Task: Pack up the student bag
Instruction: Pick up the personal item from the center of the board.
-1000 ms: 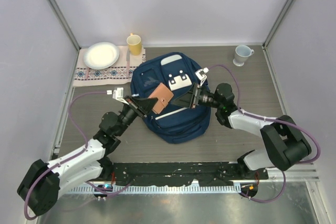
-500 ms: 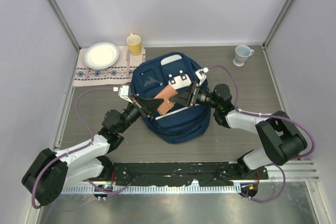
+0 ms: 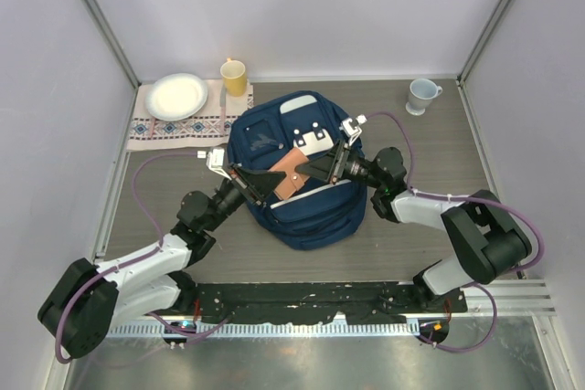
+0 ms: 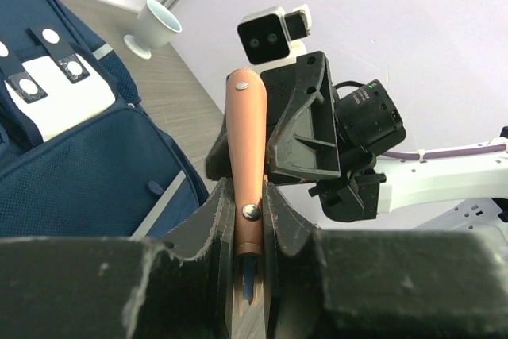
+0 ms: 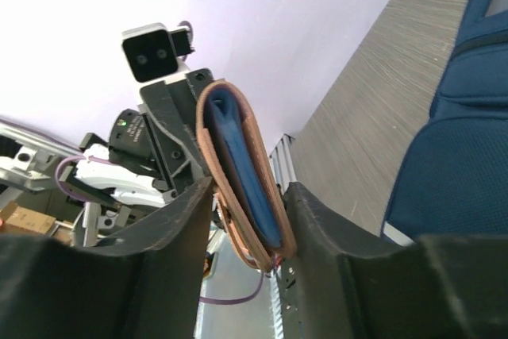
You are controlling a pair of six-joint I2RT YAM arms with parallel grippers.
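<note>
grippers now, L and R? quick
left gripper: closed on the brown wallet.
right gripper: closing around the same wallet, fingers on either side of it; not gripped yet.

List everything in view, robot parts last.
student bag: one, navy blue with white stripes and a white flap, middle of the table.
wallet: one, tan leather with blue lining, held above the bag between both grippers.
plate: one, white, on the cloth at the far left.
cloth: one, white with a dark patterned border, far left of the table.
mug: one, yellow, at the cloth's far right corner.
cup: one, pale, far right of the table.
table: one, grey wood grain.
left gripper: one, black, clamped on the wallet.
right gripper: one, black, fingers closing around the wallet.
</note>
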